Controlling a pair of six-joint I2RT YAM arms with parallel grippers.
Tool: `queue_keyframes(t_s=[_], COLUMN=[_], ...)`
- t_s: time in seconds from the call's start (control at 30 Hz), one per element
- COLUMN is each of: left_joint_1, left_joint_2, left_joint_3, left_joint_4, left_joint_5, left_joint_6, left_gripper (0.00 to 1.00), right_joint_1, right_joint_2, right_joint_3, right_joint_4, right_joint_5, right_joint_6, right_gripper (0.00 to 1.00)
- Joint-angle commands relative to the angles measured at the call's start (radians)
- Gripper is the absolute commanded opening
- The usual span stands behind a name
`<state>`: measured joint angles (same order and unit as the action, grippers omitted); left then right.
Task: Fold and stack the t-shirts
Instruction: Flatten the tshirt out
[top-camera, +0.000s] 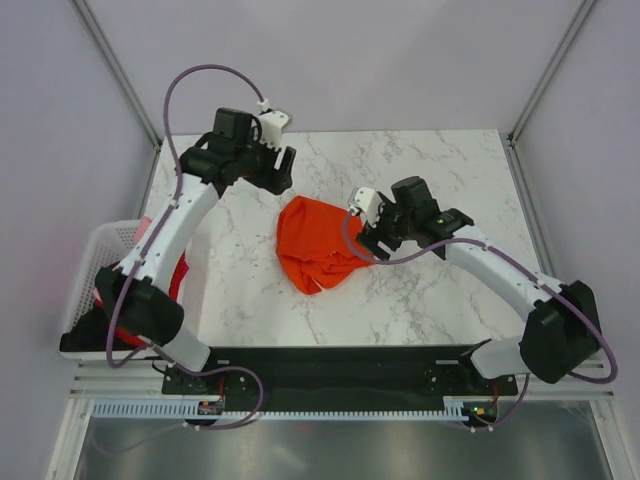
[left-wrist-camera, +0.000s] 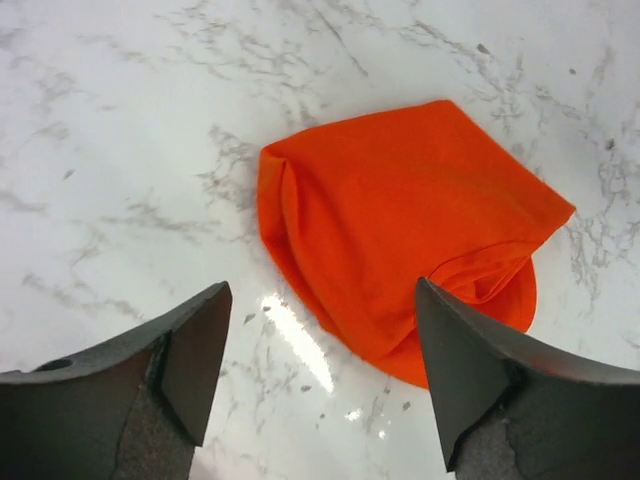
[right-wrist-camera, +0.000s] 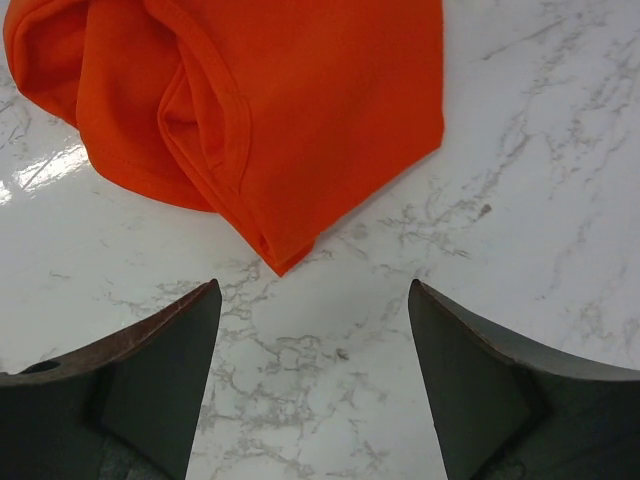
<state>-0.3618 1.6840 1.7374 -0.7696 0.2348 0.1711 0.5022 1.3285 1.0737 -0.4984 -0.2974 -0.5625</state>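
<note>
Seen from my remote station: a crumpled bright orange cotton t-shirt (top-camera: 312, 245) lies bunched at the centre of the white marble-patterned table (top-camera: 450, 170), neither spread nor folded. The left gripper (top-camera: 278, 168) hovers at about 11 o'clock from the heap, jaws spread wide and carrying nothing. The right gripper (top-camera: 372, 240) hangs at 3 o'clock, just beside the cloth, equally wide and bare. At 9 o'clock, on the table by its left edge, a white plastic lattice basket (top-camera: 100, 250) holds red cloth (top-camera: 178, 278).

I judge the shirt light, limp and quick to slide on the glossy top, so a pinch must gather the fabric, not push it. From the right wrist, the shirt (right-wrist-camera: 300, 100) shows a stitched sleeve hem and a pointed corner at 12 o'clock from the open gripper (right-wrist-camera: 312, 290). That corner is my pick. The left wrist shows a smooth folded edge of the shirt (left-wrist-camera: 400, 220) ahead of its gripper (left-wrist-camera: 320, 290).
</note>
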Motion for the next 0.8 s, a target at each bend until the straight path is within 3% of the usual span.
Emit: queue_keyframes(t_s=[0.0, 0.27, 0.43, 0.63, 0.77], left_joint_1=[0.046, 0.13, 0.294, 0.403, 0.408], left_joint_2=[-0.213, -0.477, -0.533, -0.511, -0.474], left_joint_3=[-0.097, -0.447, -0.484, -0.473, -0.48], left_joint_4=[-0.034, -0.083, -0.082, -0.051, -0.048], left_joint_5=[-0.129, 0.004, 0.047, 0.098, 0.07], left_joint_6=[0.059, -0.021, -0.047, -0.05, -0.027], left_gripper=[0.78, 0.68, 0.67, 0.67, 0.66], right_joint_1=[0.068, 0.194, 0.222, 0.225, 0.239], right_joint_2=[0.095, 0.328, 0.422, 0.443, 0.448], right_joint_3=[0.018, 0.201, 0.267, 0.282, 0.252], right_joint_4=[0.153, 0.138, 0.132, 0.071, 0.05], right_joint_5=[-0.005, 0.116, 0.132, 0.126, 0.119], right_joint_6=[0.01, -0.141, -0.226, -0.292, -0.306], right_gripper=[0.83, 0.8, 0.8, 0.81, 0.8])
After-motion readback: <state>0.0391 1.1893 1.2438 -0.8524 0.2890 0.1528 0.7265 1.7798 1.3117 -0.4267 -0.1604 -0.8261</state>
